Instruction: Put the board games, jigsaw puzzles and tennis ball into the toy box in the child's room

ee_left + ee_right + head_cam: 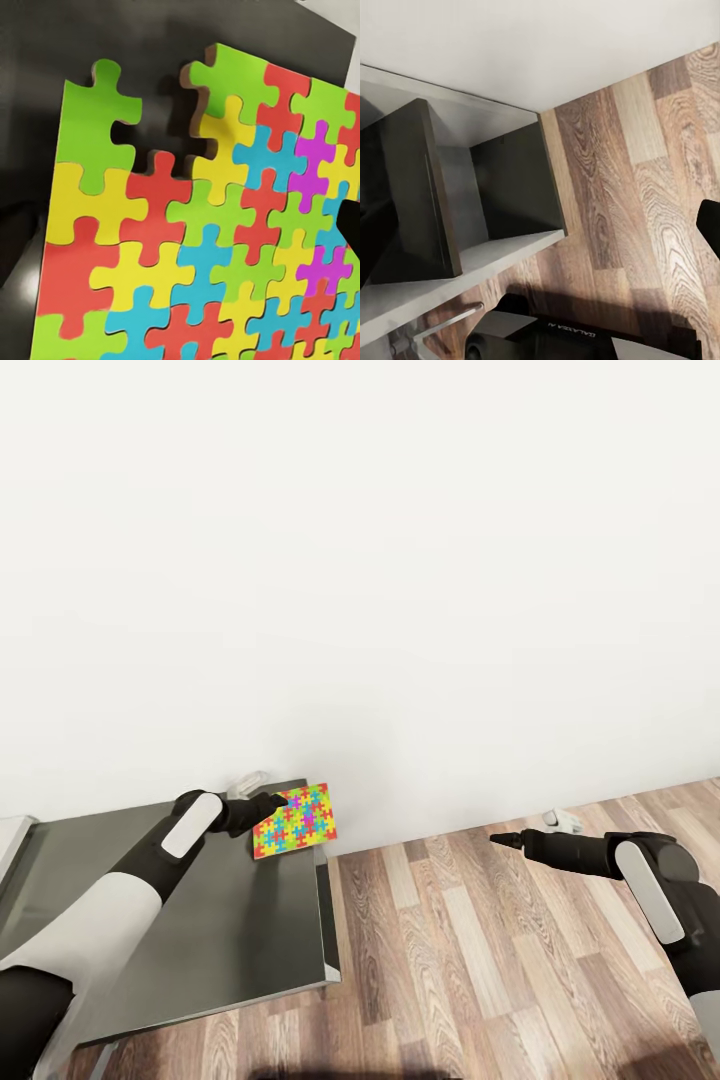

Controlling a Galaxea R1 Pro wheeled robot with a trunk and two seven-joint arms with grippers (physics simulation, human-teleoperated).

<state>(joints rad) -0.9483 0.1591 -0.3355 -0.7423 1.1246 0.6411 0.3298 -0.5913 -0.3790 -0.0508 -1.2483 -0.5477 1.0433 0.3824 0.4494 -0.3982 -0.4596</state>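
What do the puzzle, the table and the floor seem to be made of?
Puzzle: probably thick cardboard or foam, matte; flat bright pieces with a brown cut edge.
Table: smooth dark-grey top with a soft sheen, maybe painted metal or laminate; I cannot tell which.
Floor: wood planks or wood-look laminate, with visible grain and mixed brown tones.

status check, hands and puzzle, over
Left hand open above jigsaw puzzle, which rests on the table corner. Right hand empty over the floor, open or shut unclear. Nothing in the way.
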